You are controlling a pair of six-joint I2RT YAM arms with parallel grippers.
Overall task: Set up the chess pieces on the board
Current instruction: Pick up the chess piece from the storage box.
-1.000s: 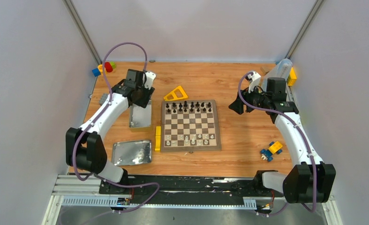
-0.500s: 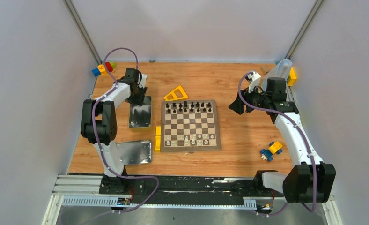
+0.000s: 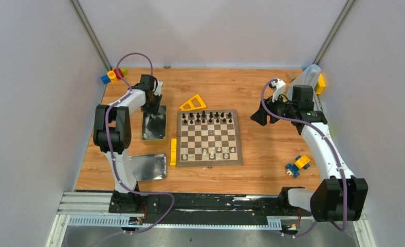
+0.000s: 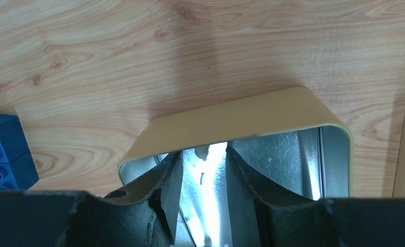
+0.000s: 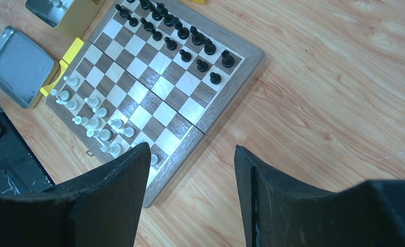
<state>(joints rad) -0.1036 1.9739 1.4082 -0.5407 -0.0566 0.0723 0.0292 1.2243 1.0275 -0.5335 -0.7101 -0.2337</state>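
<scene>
White pieces (image 3: 210, 153) fill the board's (image 3: 209, 162) near rows, black pieces (image 3: 206, 117) its far rows. Right of the board my right gripper (image 5: 191, 154) hangs wide open and empty. My left gripper (image 4: 203, 170) has dropped into the tin (image 4: 241, 116) left of the board, jaws apart but narrowing, probably after another piece.

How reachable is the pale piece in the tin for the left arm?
Probably yes: the left tool hangs inside the open tin, the pale piece just ahead between its fingers, nothing blocking.
</scene>
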